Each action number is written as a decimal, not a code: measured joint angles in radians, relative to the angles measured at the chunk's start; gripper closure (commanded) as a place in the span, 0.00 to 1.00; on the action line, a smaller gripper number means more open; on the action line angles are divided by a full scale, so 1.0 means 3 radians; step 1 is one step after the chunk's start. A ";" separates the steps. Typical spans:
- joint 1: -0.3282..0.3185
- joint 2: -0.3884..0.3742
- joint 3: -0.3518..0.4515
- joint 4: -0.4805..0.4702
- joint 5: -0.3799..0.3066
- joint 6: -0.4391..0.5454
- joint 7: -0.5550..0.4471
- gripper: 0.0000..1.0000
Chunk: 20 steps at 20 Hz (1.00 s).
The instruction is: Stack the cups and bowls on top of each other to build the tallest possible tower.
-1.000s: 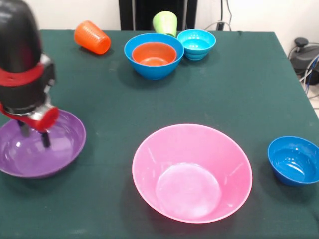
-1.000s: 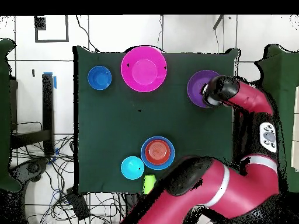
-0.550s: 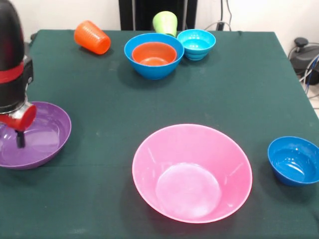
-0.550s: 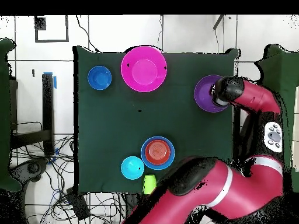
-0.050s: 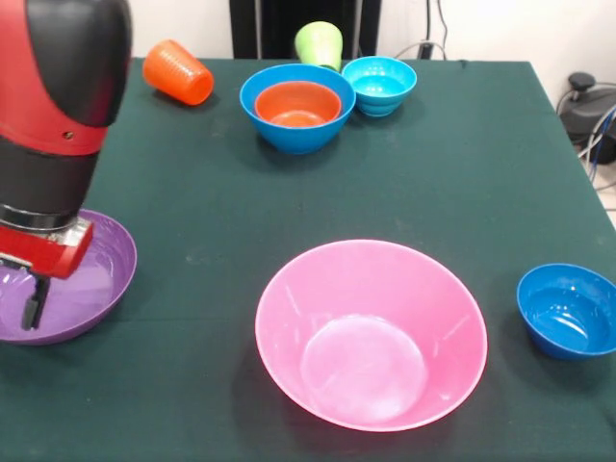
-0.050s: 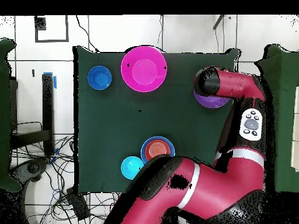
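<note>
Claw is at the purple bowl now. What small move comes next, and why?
Probably ease the claw down to the purple bowl and grip its rim. It hangs inside the bowl's left part, the bowl lies flat on the table, and nothing is gripped yet. The pink bowl stands empty as a base.

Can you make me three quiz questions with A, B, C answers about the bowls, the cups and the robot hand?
1. Where is the orange bowl?
A. inside the medium blue bowl
B. inside the pink bowl
C. alone on the table

2. How many bowls are there?
A. four
B. six
C. eight

3. How does the orange cup sit?
A. upright
B. stacked on a bowl
C. on its side

Answers: 1 A, its rim shows within the blue one. 2 B, pink, purple, orange, cyan and two blue. 3 C, it lies on its ribbed side.
</note>
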State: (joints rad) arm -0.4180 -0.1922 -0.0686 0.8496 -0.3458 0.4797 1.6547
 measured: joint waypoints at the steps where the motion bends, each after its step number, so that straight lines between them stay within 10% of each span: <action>1: 0.0014 -0.0010 -0.0003 0.0000 0.0000 -0.0001 0.0000 0.00; 20: -0.0076 -0.0127 0.0042 0.0002 0.0104 0.0071 0.0000 0.00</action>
State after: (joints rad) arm -0.4409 -0.2304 -0.0561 0.8501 -0.3145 0.5009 1.6547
